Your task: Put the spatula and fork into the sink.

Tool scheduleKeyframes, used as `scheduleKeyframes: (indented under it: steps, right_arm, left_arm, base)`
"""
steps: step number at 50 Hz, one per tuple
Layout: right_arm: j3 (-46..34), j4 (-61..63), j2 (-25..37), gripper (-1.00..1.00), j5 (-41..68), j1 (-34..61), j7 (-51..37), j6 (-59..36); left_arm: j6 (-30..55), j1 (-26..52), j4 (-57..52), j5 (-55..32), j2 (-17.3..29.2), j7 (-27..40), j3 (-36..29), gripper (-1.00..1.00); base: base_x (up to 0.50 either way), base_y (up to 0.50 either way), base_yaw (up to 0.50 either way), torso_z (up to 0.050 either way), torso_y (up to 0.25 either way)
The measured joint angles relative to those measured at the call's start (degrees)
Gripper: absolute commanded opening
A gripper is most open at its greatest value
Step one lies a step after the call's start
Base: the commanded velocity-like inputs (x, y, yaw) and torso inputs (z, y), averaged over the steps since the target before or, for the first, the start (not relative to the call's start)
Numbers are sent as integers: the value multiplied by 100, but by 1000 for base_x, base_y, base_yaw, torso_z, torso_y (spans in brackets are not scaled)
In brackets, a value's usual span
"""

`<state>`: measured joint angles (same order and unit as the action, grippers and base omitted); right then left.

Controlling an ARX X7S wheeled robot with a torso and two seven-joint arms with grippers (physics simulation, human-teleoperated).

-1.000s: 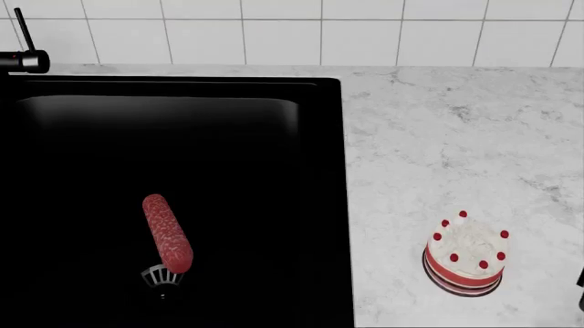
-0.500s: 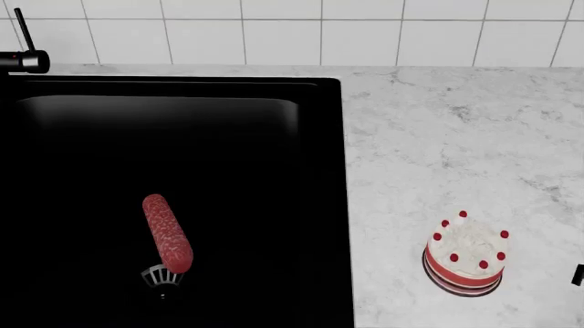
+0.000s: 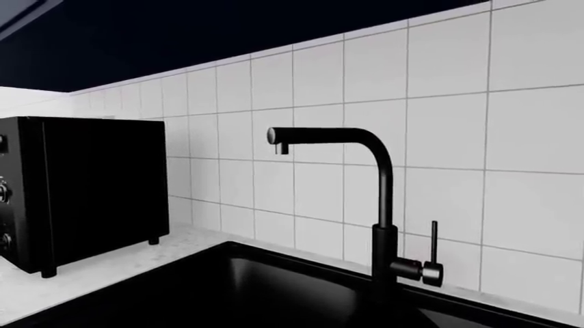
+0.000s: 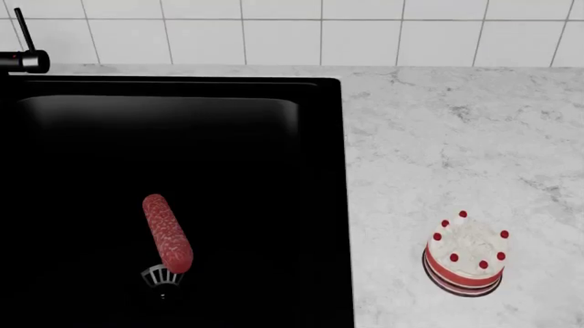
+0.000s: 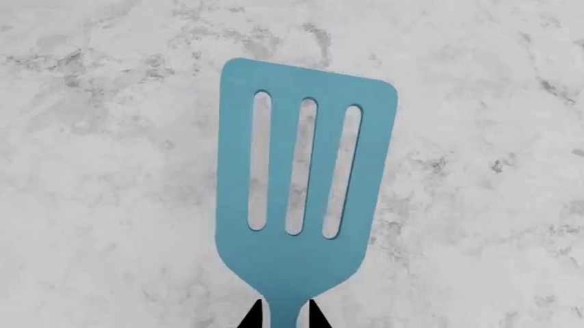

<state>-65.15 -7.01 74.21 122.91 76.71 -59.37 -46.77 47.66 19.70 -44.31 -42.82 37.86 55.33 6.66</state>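
Observation:
A light-blue slotted spatula (image 5: 304,178) shows only in the right wrist view, its blade over white marble. My right gripper (image 5: 282,316) is shut on the spatula's narrow neck, one dark fingertip (image 5: 251,316) on each side of it. The black sink (image 4: 333,205) fills the left of the head view, and its far rim (image 3: 301,256) runs below the tiles in the left wrist view. I cannot make out the fork in any view. Neither arm shows in the head view, and the left wrist view shows none of my left gripper's fingers.
A red sausage (image 4: 167,232) lies in the basin over a small grey slotted piece (image 4: 160,276). A white and red cake (image 4: 466,254) stands on the marble counter (image 4: 456,137). A black faucet (image 3: 381,205) rises behind the sink, with a black oven (image 3: 82,188) further along.
A dark part of my right arm at the right edge of the head view has slipped out of sight. Sausage and cake have not moved.

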Motion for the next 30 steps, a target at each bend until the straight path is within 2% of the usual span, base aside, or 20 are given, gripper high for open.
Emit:
scheduleKeyframes:
  steps: [7,15,30]
  right_arm:
    - [210,-42,7,-100,75,613,-497,-620]
    - [407,-429,-279,-100,-45,1540,-856,-1476]
    - [545,-1339,-1221,-100,-828,3202,-672,-2760]
  left_arm:
    - [7,25,-11,-34,14,7,28,100]
    - [40,66,-41,-87,39,31,66,100]
    - [126,149,-97,-179,71,91,82,100]
  base:
    - [0,0,0,0,0]
    - [0,0,0,0,0]
    - [0,0,0,0,0]
